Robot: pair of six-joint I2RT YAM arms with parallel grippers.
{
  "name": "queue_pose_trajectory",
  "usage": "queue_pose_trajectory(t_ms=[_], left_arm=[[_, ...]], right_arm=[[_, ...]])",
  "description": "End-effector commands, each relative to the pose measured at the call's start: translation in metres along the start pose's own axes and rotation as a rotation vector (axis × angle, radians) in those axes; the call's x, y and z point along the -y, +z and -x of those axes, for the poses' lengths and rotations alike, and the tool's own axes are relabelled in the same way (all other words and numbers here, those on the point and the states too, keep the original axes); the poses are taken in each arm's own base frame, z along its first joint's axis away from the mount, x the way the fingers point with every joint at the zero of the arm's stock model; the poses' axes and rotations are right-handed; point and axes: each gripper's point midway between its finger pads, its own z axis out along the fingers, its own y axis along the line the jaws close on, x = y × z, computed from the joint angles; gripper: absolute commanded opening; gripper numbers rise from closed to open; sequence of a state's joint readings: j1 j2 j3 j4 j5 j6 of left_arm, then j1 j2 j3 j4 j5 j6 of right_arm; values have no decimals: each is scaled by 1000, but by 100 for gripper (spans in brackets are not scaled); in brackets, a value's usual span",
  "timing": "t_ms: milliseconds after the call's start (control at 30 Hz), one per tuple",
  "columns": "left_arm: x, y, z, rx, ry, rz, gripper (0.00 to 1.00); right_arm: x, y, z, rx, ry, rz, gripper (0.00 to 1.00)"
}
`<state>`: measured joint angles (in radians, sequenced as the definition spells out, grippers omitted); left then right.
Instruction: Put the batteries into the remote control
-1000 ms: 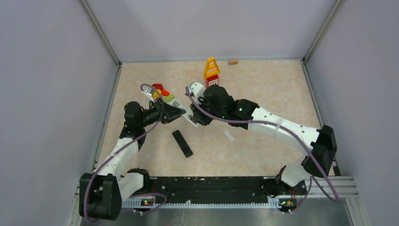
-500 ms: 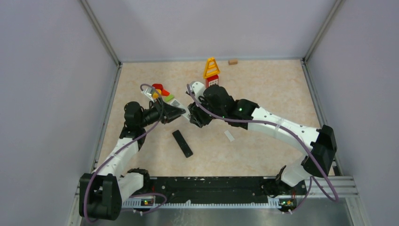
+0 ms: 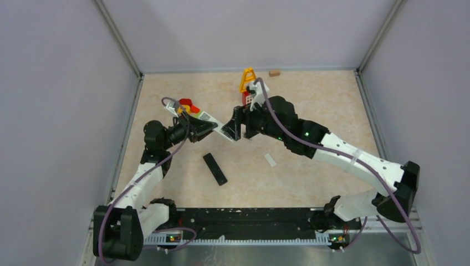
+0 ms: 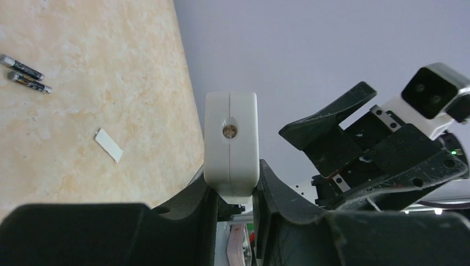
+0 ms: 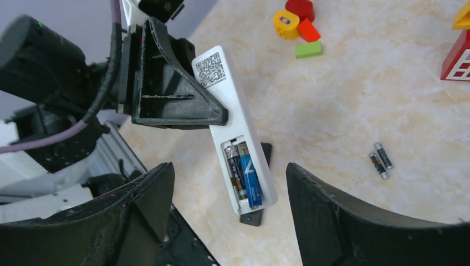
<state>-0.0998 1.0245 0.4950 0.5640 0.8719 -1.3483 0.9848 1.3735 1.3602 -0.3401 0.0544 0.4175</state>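
Note:
My left gripper (image 3: 206, 125) is shut on the upper half of the white remote control (image 5: 233, 133) and holds it tilted above the table. Its battery bay is open. In the bay lie two batteries side by side, a dark one (image 5: 236, 170) and a blue-wrapped one (image 5: 250, 182). My right gripper (image 5: 228, 169) is open, its jaws standing wide on either side of the remote's lower end without touching it. In the left wrist view the remote's end face (image 4: 230, 138) sits clamped between the fingers. Two loose batteries (image 4: 25, 73) lie on the table.
A black remote (image 3: 214, 169) lies on the table below the held one. A small white cover piece (image 3: 270, 159) lies to its right. Toy blocks (image 3: 188, 105) sit behind the left gripper, a yellow and red toy (image 3: 248, 83) and a wooden block (image 3: 274, 72) farther back.
My right gripper has opened and drawn back up, away from the remote's end. The left gripper still holds the remote, shifted slightly.

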Motion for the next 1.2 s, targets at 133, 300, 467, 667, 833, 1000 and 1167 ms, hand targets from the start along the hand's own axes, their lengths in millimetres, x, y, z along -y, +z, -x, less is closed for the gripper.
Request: queue_pose_trajectory(t_ms=[133, 300, 467, 667, 833, 1000, 1167], left_arm=[[49, -7, 16, 99, -13, -126, 0], [61, -9, 22, 125, -58, -158, 0], [75, -11, 25, 139, -110, -206, 0], [81, -13, 28, 156, -151, -225, 0], [82, -14, 29, 154, -181, -238, 0], [84, -14, 29, 157, -177, -244, 0], [85, -15, 28, 156, -169, -246, 0]], right_arm=[[12, -37, 47, 318, 375, 19, 84], [2, -44, 53, 379, 461, 126, 85], [-7, -51, 57, 418, 572, 231, 80], [-7, -59, 64, 464, 595, 253, 72], [1, -59, 64, 484, 604, 229, 47], [1, -49, 59, 445, 598, 221, 42], [-5, -39, 56, 406, 576, 241, 40]])
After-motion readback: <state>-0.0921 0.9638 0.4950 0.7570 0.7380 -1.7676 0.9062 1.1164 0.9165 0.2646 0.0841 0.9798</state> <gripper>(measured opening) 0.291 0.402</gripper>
